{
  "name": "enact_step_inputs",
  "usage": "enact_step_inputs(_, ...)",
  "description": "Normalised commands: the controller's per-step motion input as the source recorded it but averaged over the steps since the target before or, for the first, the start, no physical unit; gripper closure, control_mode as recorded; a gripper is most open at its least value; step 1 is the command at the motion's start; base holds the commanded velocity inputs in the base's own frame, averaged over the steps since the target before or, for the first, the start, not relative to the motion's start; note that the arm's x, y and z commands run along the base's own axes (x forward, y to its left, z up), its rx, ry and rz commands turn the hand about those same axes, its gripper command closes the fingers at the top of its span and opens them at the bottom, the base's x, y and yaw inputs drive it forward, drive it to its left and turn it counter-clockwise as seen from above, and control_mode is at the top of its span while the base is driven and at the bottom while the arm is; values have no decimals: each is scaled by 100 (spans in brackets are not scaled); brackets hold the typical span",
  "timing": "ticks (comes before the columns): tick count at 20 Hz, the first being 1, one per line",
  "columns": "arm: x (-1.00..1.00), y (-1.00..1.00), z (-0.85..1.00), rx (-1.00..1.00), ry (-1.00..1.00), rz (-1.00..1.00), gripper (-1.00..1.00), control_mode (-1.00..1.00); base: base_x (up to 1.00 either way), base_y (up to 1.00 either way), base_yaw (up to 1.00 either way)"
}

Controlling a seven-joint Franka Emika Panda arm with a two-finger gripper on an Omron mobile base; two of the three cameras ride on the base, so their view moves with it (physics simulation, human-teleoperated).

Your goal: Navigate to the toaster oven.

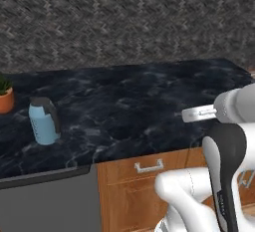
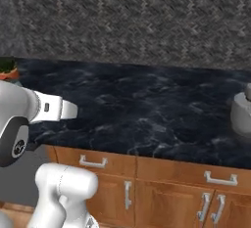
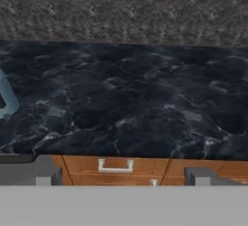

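Left base view: a dark marbled countertop (image 1: 134,106) spans the frame below a grey herringbone-tiled wall (image 1: 124,17). A light-blue kettle (image 1: 44,121) with a dark handle stands near the left end of the counter. Beyond it, at the left edge, sits an orange plant pot (image 1: 5,99), partly cut off. Under the counter are wooden cabinets with a drawer handle (image 1: 148,166); a grey appliance front (image 1: 47,201) adjoins them on the left. The arm occupies the lower right.

Right base view: the same countertop (image 2: 147,114) and tiled wall (image 2: 137,21). A grey rounded object (image 2: 241,117) rests on the counter at the right edge, cut off; its type cannot be determined. The plant pot (image 2: 7,70) appears at the far left. Wooden cabinet fronts (image 2: 162,193) with metal handles run below.

Hand view: the countertop (image 3: 131,104) lies ahead, the kettle (image 3: 6,99) at its left edge, and a drawer handle (image 3: 115,166) below. The gripper (image 3: 118,177) has its two fingertips (image 3: 43,174) well apart, with nothing between them.

The toaster oven's location cannot be determined from these views.
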Motion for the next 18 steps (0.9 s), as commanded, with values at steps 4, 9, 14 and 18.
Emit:
enact_step_inputs(4, 0, 0, 0, 0, 0, 0, -100, 100, -23, -95, -38)
enact_step_inputs(9, 0, 0, 0, 0, 0, 0, -100, 100, 0, -36, -83)
enact_step_inputs(14, 0, 0, 0, 0, 0, 0, -100, 100, 0, 0, -99)
enact_step_inputs(18, 0, 0, 0, 0, 0, 0, -100, 100, 0, 0, -100)
